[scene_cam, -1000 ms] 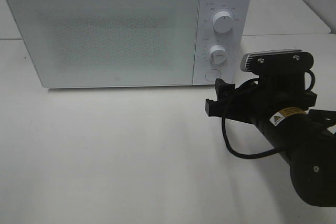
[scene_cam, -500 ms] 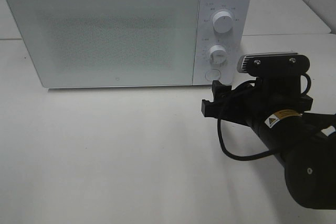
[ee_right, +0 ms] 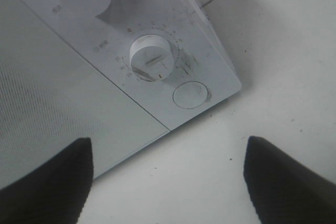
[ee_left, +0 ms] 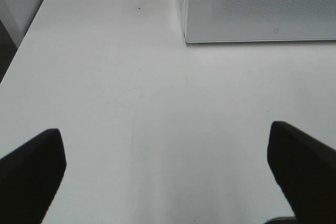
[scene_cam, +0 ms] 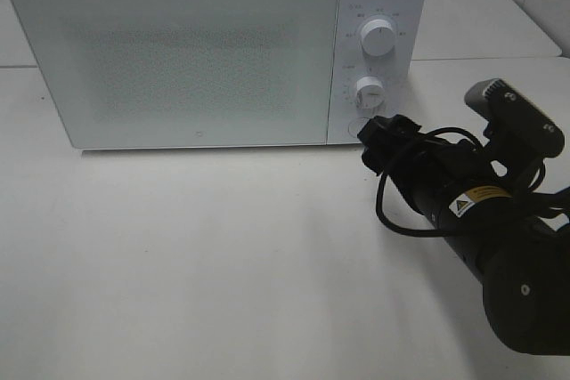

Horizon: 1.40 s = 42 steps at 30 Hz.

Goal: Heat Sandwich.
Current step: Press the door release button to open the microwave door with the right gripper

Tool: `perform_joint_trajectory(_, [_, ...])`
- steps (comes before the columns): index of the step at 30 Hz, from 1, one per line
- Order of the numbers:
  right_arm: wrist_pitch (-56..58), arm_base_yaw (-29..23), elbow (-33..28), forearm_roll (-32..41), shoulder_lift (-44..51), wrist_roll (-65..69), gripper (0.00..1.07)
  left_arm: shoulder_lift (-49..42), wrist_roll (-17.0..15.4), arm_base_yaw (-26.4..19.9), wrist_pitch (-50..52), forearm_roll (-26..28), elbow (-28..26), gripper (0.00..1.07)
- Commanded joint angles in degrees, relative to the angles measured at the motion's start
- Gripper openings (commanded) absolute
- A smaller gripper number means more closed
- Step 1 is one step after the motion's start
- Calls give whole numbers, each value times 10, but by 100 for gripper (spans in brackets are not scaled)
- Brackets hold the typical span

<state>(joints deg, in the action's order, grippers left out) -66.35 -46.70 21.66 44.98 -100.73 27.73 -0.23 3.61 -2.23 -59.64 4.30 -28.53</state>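
**Heating the sandwich: lining up on the microwave controls**

Starting on the left: leave the left gripper (ee_left: 164,129) where it is. Fingers spread wide, nothing between them, just bare table (ee_left: 131,77) below and the left front corner of the microwave (scene_cam: 218,51) further off. Out of the high camera's sight altogether.

No sign of the sandwich anywhere. Probably behind the frosted door (ee_right: 47,87), which is shut, but can't tell through it.

Moving right to the panel: upper dial (scene_cam: 378,39) at the far end, lower dial (scene_cam: 368,91) nearer, round button (ee_right: 190,95) at the near right corner. Right gripper (ee_right: 168,145) just in front of that corner, tipped on its side, fingers wide apart and holding nothing.

Best guess for the step in hand: turning the lower dial, probably the timer. To do it well:

- Centre on the knob before closing, one finger on each side of the rim.
- Close gently and grip the rim, not the face.
- Turn from the wrist only, with no pushing the microwave away.
- Stay off the round button, likely the door release.
- Mind the loose cable (scene_cam: 385,215) hanging under the arm.
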Motion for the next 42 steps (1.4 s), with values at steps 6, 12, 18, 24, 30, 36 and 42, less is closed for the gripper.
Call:
perform_joint_trajectory(6, [-2, -2, 5, -7, -1, 290, 75, -14, -1, 1, 1, 1, 2, 101])
perform_joint_trajectory(12, [-2, -2, 5, -6, -1, 412, 61, -14, -1, 1, 1, 1, 2, 101])
perform_joint_trajectory(18, [-1, -2, 5, -5, -1, 442, 35, -14, -1, 1, 1, 1, 2, 101])
perform_joint_trajectory(24, [-1, -2, 5, -5, -1, 459, 0, -14, -1, 1, 1, 1, 2, 101])
perform_joint_trajectory(30, [25, -2, 5, -5, -1, 520, 0, -14, -1, 1, 1, 1, 2, 101])
perform_joint_trajectory(36, [30, 0, 5, -5, -1, 520, 0, -14, -1, 1, 1, 1, 2, 101])
perform_joint_trajectory(42, [44, 1, 5, 1, -5, 518, 0, -14, -1, 1, 1, 1, 2, 101])
